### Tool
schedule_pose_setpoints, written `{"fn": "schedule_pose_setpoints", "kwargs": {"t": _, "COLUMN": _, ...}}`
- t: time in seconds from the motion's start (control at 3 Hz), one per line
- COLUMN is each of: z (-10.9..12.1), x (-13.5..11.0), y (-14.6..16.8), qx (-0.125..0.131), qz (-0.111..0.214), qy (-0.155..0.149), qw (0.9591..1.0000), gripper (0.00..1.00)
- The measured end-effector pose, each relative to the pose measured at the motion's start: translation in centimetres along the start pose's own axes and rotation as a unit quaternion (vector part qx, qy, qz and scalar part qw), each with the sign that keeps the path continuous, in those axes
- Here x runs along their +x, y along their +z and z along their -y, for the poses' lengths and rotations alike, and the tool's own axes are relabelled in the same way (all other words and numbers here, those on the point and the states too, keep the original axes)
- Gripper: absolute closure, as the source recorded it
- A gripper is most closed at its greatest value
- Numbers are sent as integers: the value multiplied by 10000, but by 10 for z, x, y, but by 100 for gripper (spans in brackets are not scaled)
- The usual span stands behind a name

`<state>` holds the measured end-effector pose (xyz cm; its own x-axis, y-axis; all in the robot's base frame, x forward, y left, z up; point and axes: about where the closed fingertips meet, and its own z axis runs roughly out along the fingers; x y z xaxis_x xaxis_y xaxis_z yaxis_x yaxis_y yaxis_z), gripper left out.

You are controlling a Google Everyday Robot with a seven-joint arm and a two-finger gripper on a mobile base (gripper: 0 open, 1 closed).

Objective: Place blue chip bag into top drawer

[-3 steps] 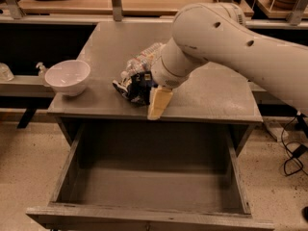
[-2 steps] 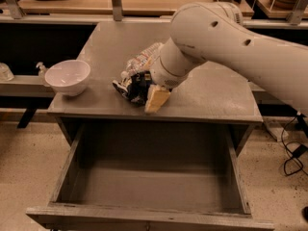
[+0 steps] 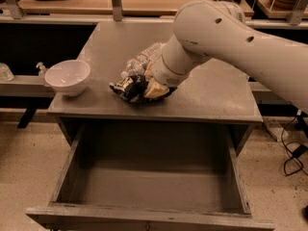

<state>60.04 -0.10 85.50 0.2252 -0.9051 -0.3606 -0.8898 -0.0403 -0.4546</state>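
The blue chip bag [image 3: 126, 87] lies crumpled on the grey table, near its front edge, dark with pale lettering. My gripper [image 3: 150, 87] is down on the table at the bag's right side, touching it, and its arm hides the bag's right part. The top drawer [image 3: 144, 214] is pulled wide open below the table's front edge, and nothing lies in it.
A clear plastic water bottle [image 3: 142, 59] lies just behind the bag, partly under my arm. A white bowl [image 3: 67, 76] stands at the table's [image 3: 216, 95] left front corner. Shelving and cables lie beyond and to the right.
My gripper has barely moved, but its fingers have been closing on the chip bag. The bag, bottle and bowl have stayed in place.
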Motion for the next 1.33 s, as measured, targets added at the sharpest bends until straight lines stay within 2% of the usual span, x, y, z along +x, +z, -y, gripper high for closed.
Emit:
{"fn": "schedule_pose_setpoints", "kwargs": {"t": 0.33, "z": 2, "x": -1, "y": -8, "qx": -62, "qz": 351, "qy": 33, "qw": 9994, "gripper": 93}}
{"fn": "schedule_pose_setpoints", "kwargs": {"t": 0.67, "z": 8, "x": -3, "y": -41, "qx": 49, "qz": 764, "qy": -8, "qw": 9971, "gripper": 100}}
{"fn": "schedule_pose_setpoints", "kwargs": {"t": 1.0, "z": -15, "x": 26, "y": -104, "qx": -135, "qz": 906, "qy": -316, "qw": 9953, "gripper": 100}}
{"fn": "schedule_pose_setpoints", "kwargs": {"t": 1.33, "z": -68, "x": 65, "y": -141, "qx": -825, "qz": 913, "qy": -645, "qw": 9903, "gripper": 100}}
